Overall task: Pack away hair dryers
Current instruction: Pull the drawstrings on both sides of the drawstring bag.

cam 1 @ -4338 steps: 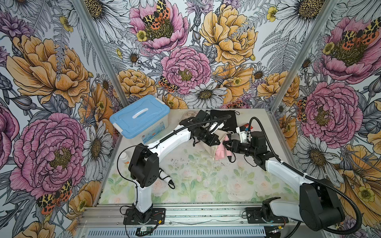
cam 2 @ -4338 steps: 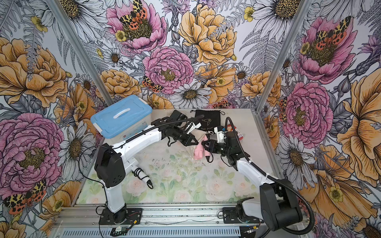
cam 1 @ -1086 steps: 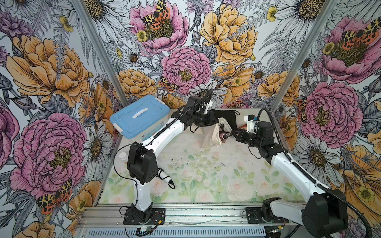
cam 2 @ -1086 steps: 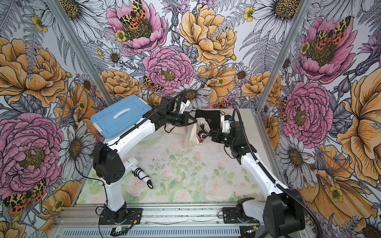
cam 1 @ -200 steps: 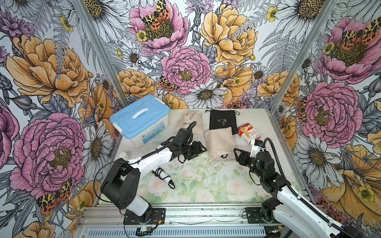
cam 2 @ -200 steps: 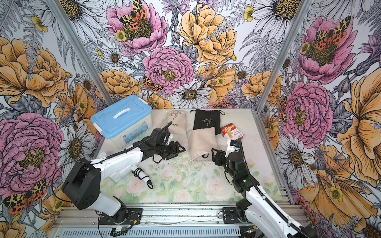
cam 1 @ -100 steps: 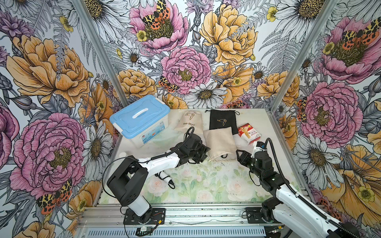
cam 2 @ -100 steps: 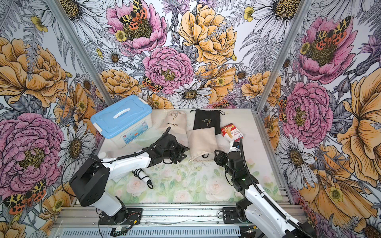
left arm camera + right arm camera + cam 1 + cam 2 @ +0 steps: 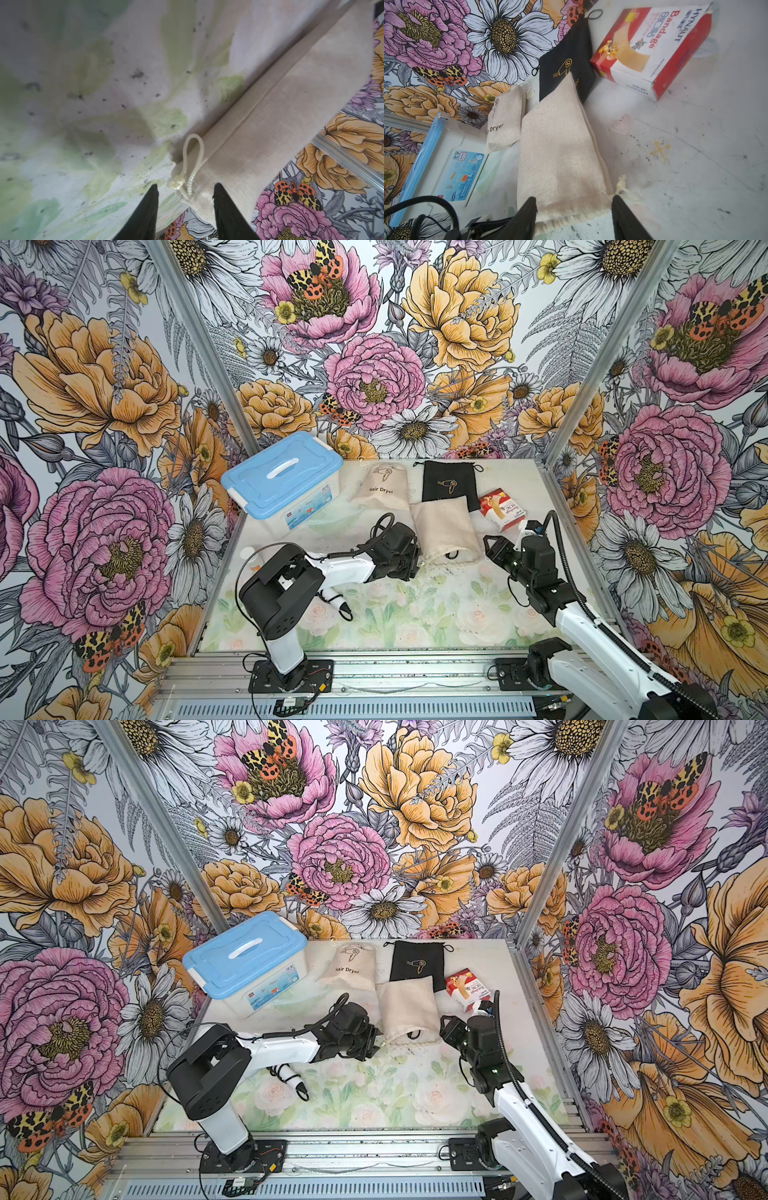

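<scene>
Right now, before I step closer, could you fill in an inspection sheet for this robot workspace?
Surface: floral-print table mat, dark specks on it.
Job's things: one white plastic hair dryer with black cord, partly under the left arm; no others seen.
Clutter: blue-lidded plastic box; red-and-white cardboard bandage box; bulging plain beige cloth pouch; beige cloth pouch printed "Hair Dryer"; black cloth pouch.
Grippers: left gripper open, astride the plain pouch's drawstring corner; right gripper open, beside that pouch's mouth.
Cables: a black cable loops over each arm's wrist.
Surroundings: flower-print walls; metal rail in front.

Three pouches (image 9: 380, 489) (image 9: 449, 485) (image 9: 446, 531), one lidded tub (image 9: 282, 472), one bandage box (image 9: 500, 508), one white hair dryer (image 9: 332, 599)
</scene>
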Robot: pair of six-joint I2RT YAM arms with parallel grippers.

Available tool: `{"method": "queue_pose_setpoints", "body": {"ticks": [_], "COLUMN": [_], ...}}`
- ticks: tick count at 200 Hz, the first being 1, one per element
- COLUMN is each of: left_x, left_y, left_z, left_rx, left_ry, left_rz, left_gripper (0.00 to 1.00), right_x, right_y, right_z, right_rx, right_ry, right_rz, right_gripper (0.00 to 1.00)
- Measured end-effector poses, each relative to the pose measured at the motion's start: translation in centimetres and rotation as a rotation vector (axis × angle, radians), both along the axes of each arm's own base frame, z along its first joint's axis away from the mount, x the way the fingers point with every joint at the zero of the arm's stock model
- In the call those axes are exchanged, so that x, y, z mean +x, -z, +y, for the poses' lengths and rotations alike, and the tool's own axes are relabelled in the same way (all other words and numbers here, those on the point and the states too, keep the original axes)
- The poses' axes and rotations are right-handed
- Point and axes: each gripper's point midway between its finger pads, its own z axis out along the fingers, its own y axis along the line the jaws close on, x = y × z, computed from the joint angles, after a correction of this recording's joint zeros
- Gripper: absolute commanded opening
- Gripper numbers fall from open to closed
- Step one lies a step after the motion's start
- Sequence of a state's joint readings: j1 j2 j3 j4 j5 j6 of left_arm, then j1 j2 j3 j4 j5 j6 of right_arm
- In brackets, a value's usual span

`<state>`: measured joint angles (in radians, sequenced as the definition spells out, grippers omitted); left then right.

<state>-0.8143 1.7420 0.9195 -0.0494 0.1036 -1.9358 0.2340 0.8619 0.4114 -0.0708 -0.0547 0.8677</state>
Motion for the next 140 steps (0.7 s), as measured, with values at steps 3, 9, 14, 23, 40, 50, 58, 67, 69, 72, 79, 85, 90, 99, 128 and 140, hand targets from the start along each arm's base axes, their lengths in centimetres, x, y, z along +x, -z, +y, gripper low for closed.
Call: {"method": "queue_pose_setpoints", "body": {"ticks": [3, 9, 14, 23, 40, 50, 58, 67, 69, 72, 79, 85, 90, 99, 128, 140], "left_x": [0.0, -0.1, -0.1, 0.0, 0.1, 0.2, 0.3, 0.5, 0.6, 0.7, 0.8, 1.0, 1.1, 1.2, 1.4, 1.5], "left_y": [0.2, 0.5, 0.6, 1.0, 1.5, 1.9, 2.1, 2.1, 2.1, 2.1, 2.1, 2.1, 2.1, 2.1, 2.1, 2.1], "left_z": [0.0, 0.0, -0.1, -0.1, -0.2, -0.2, -0.3, -0.6, -0.6, -0.7, -0.9, -1.1, -1.2, -1.3, -1.6, -1.5], "left_rx": [0.001, 0.003, 0.003, 0.001, 0.000, 0.003, 0.000, -0.011, -0.013, -0.017, -0.024, -0.030, -0.035, -0.043, -0.058, -0.058], "left_ry": [-0.002, -0.005, -0.009, -0.016, -0.025, -0.032, -0.038, -0.041, -0.042, -0.043, -0.044, -0.045, -0.046, -0.051, -0.061, -0.064], "left_rz": [0.003, 0.011, 0.015, 0.021, 0.029, 0.035, 0.037, 0.033, 0.032, 0.029, 0.024, 0.021, 0.018, 0.016, 0.014, 0.014], "left_gripper": [0.45, 0.45, 0.45, 0.45, 0.45, 0.45, 0.45, 0.45, 0.45, 0.45, 0.45, 0.45, 0.45, 0.45, 0.45, 0.38], "right_x": [0.0, 0.0, 0.0, 0.1, 0.0, 0.0, 0.0, 0.0, 0.0, 0.0, 0.0, 0.0, 0.0, 0.0, 0.0, 0.0], "right_y": [0.0, -0.1, -0.1, -0.1, -0.1, -0.1, -0.1, -0.1, -0.1, -0.1, -0.1, -0.1, -0.1, -0.1, -0.1, -0.1], "right_z": [0.1, 0.1, 0.1, 0.1, 0.2, 0.3, 0.3, 0.2, 0.2, 0.2, 0.2, 0.2, 0.2, 0.2, 0.2, 0.2], "right_rx": [0.001, 0.003, 0.005, 0.007, 0.012, 0.014, 0.014, 0.016, 0.016, 0.017, 0.018, 0.019, 0.021, 0.022, 0.023, 0.022], "right_ry": [-0.003, -0.006, -0.007, -0.007, -0.015, -0.019, -0.019, -0.017, -0.017, -0.018, -0.020, -0.019, -0.020, -0.023, -0.024, -0.023], "right_rz": [0.000, 0.000, 0.001, 0.002, 0.003, 0.004, 0.003, 0.003, 0.003, 0.004, 0.004, 0.004, 0.004, 0.005, 0.005, 0.004], "right_gripper": [0.58, 0.58, 0.58, 0.58, 0.58, 0.58, 0.58, 0.58, 0.58, 0.58, 0.58, 0.58, 0.58, 0.58, 0.58, 0.58]}}
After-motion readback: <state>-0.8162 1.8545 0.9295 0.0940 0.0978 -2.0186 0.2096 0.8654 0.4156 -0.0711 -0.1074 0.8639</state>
